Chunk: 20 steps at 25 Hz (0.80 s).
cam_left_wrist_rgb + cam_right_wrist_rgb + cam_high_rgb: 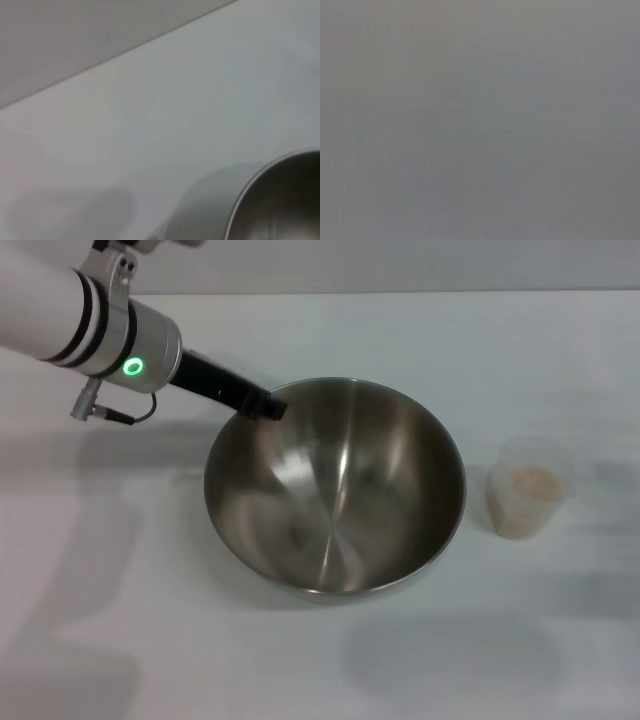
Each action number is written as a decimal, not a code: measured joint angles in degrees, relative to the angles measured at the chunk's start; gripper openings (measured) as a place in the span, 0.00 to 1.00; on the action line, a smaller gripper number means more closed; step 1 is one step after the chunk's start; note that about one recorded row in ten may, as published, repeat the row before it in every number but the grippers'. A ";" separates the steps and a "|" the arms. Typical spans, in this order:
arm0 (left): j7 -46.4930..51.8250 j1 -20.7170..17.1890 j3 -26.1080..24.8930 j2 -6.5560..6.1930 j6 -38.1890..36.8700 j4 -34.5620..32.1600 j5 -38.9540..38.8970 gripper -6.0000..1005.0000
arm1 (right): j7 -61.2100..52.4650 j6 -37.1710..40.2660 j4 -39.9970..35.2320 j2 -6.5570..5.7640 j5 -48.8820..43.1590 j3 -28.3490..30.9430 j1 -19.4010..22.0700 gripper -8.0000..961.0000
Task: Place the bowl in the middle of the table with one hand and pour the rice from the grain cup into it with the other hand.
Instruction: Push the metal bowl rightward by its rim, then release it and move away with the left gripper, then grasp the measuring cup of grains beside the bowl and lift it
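The steel bowl (340, 490) is at the middle of the white table (150, 640), sitting level with its shiny inside in view. It looks empty. My left gripper (268, 407) reaches in from the upper left and is opening over the bowl's far-left rim. A shadow lies on the table in front of the bowl. The left wrist view shows part of the bowl's rim (285, 205) over the table (175, 115). The grain cup (527, 488) stands upright to the right of the bowl with rice (532, 480) in it. My right gripper is out of view.
The table's far edge runs along the top of the head view, with a grey wall behind it. The left arm's silver wrist with a green light (132, 367) hangs over the table's left rear. The right wrist view shows only a plain grey surface.
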<state>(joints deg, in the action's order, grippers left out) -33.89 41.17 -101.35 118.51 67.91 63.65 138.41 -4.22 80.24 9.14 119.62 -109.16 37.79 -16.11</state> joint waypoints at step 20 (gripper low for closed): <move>-3.18 -39.96 28.80 -0.26 -98.29 21.21 13.91 0.81 | 0.12 2.15 -0.11 -0.17 0.00 -4.42 1.61 0.87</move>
<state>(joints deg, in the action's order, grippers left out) -37.07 1.20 -72.55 118.24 -30.38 84.86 152.32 -4.10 82.39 9.03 119.45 -109.16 33.37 -14.50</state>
